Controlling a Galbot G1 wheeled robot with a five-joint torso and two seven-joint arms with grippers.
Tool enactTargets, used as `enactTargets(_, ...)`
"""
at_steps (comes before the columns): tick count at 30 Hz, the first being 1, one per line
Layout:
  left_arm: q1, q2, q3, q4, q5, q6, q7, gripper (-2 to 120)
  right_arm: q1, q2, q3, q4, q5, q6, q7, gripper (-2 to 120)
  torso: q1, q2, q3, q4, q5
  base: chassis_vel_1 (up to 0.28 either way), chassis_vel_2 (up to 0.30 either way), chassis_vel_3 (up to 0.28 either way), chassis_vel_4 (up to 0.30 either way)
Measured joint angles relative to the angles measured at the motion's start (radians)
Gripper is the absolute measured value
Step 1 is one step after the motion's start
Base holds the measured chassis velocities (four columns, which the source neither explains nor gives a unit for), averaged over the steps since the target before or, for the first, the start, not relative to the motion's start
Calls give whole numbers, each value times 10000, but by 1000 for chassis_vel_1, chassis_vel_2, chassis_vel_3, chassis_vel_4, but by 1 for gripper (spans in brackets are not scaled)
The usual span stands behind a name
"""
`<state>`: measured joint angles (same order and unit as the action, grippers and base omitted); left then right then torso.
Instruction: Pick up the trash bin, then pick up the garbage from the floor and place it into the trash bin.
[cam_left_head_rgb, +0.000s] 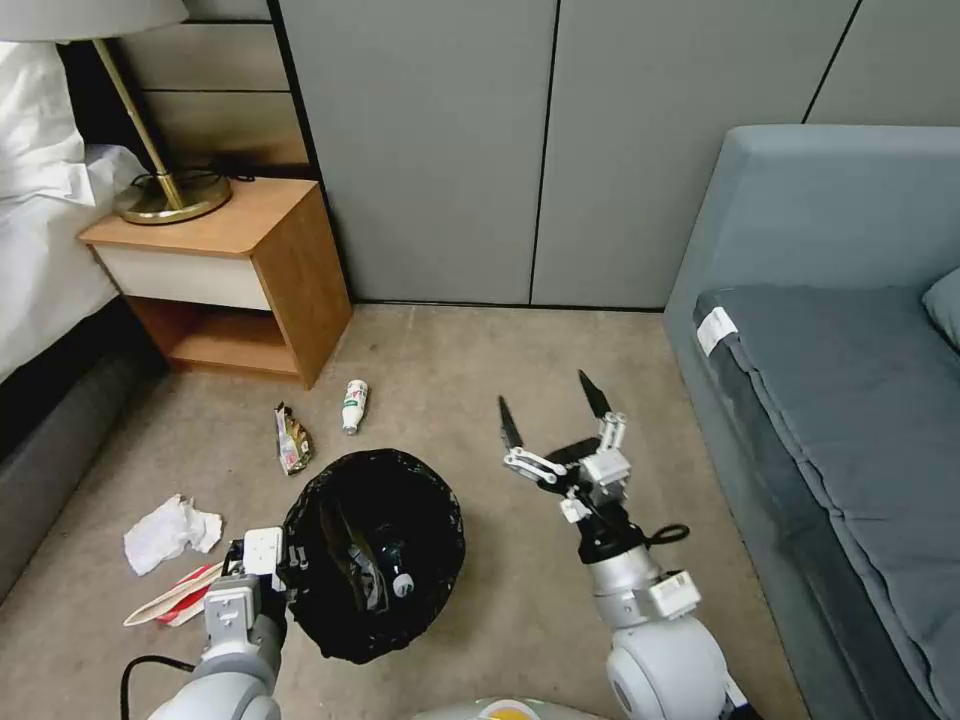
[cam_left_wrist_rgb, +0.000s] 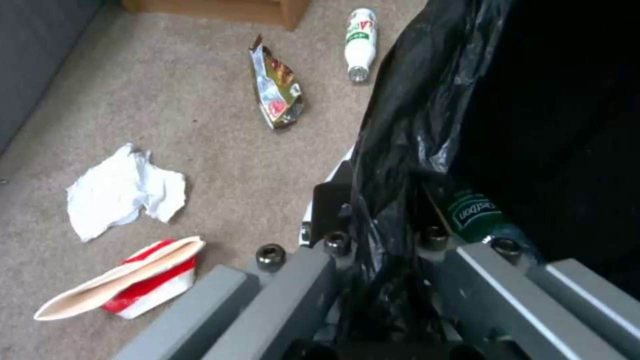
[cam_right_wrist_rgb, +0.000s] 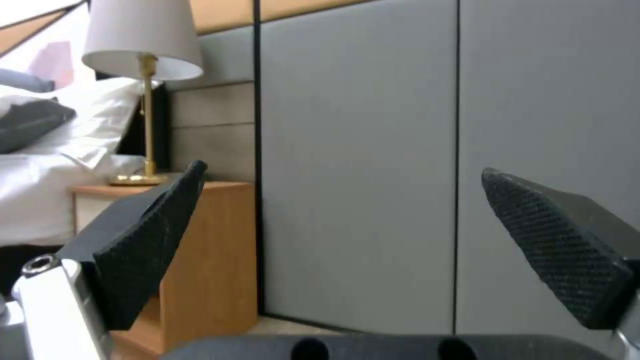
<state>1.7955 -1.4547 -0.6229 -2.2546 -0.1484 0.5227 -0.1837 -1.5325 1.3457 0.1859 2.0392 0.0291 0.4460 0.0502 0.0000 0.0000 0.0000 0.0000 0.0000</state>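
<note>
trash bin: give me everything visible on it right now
The trash bin is round, covered by a crinkly black bag folded over its rim; no bare wall shows. It sits left of centre, mouth open towards the camera. The left gripper is shut on its left rim, bag pinched between the fingers. Inside lies a clear bottle with a green label and other litter.

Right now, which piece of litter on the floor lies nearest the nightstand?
The snack wrapper, lying just off the nightstand's front corner; the others lie farther away.

Head overlooks floor; wrists close, forward.
</note>
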Motion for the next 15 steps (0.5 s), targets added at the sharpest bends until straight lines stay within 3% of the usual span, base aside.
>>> enactTargets(15, -38, -27, -34, -104, -62, 37, 0, 1, 184, -20, 28, -491, 15, 185, -179, 100, 0, 0, 0, 0, 0, 6, 4, 6, 7)
